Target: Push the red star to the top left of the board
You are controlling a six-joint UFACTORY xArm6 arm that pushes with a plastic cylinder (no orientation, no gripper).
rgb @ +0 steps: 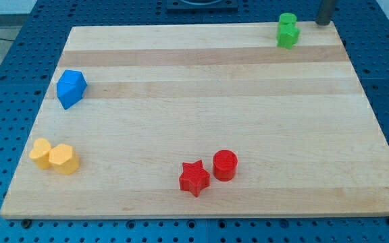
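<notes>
Nearest the view's bottom edge, one red star [194,178] sits on the wooden board [208,94], with one red cylinder [225,165] just beside it to the view's right. Two yellow blocks [55,156], touching, occupy the lower left. One blue block [71,88] stands farther up the left side. Two green blocks [288,31], pressed together, sit at the top right. The rod's tip [324,22] rests near them, well apart from the star; the arm carries no gripper. No writing is legible anywhere.
</notes>
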